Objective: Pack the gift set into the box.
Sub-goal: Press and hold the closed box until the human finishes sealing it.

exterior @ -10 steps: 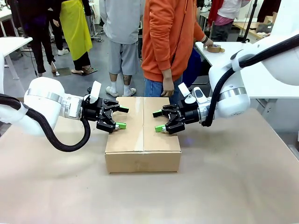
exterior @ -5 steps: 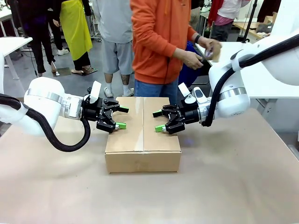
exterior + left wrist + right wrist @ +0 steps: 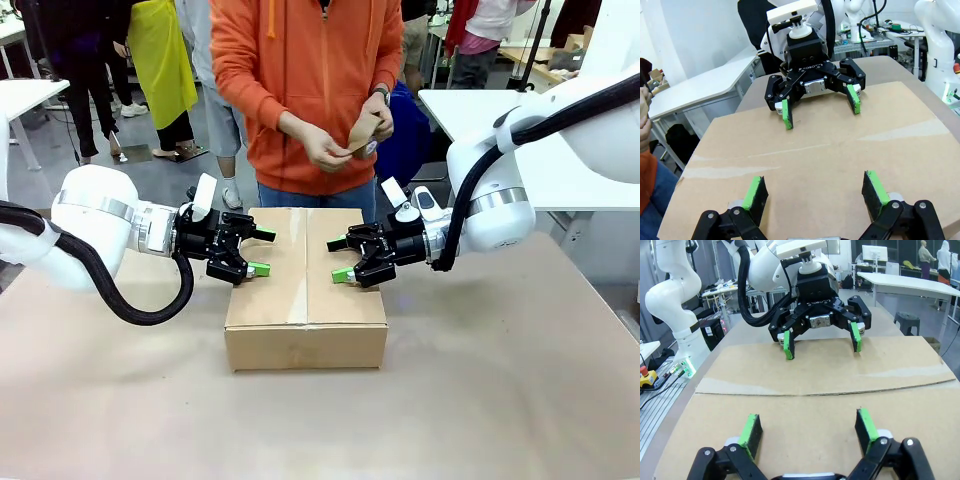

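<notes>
The box [image 3: 305, 290] lies in the middle of the table with its top flaps folded flat and the centre seam showing. My left gripper [image 3: 262, 251] is open, its green pads over the left flap. Facing it over the right flap, my right gripper [image 3: 340, 259] is open too. In the left wrist view my left gripper [image 3: 815, 187] hovers low over the box [image 3: 830, 150], with the right gripper [image 3: 820, 102] opposite. The right wrist view has my right gripper [image 3: 807, 430] over the box [image 3: 840, 405], the left gripper [image 3: 821, 342] opposite. The gift set is hidden.
A person in an orange hoodie stands just behind the box, both hands [image 3: 320, 150] holding a brown tape roll [image 3: 362, 135] at chest height. A white table [image 3: 560, 170] stands at the back right. The brown tabletop [image 3: 480, 380] is bare around the box.
The person has turned from the back-right table to face the box, now holding the tape roll in both hands. Neither arm has moved.
</notes>
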You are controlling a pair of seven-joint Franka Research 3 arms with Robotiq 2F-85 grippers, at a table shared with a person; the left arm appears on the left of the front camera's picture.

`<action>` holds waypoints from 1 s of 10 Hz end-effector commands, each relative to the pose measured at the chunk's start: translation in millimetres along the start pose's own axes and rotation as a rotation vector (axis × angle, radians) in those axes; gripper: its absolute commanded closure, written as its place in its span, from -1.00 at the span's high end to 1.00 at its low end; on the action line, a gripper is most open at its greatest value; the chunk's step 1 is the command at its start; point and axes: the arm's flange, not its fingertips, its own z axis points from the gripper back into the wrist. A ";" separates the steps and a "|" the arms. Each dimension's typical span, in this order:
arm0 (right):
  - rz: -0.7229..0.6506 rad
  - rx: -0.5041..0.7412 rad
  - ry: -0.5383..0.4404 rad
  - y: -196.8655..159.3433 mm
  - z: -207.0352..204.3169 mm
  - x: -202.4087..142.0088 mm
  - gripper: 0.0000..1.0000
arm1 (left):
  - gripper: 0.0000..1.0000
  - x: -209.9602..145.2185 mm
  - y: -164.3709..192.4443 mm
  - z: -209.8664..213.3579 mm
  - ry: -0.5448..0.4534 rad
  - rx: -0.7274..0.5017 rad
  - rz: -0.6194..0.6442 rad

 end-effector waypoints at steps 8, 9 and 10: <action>-0.004 -0.005 0.007 3.1 0.0 -1.4 1.00 | 1.00 -3.1 -1.5 -0.7 0.002 -0.002 0.005; -0.004 -0.005 0.007 3.1 0.0 -1.4 1.00 | 1.00 -3.1 -1.5 -0.7 0.002 -0.002 0.005; -0.004 -0.005 0.007 3.1 0.0 -1.4 1.00 | 1.00 -3.1 -1.5 -0.7 0.002 -0.002 0.005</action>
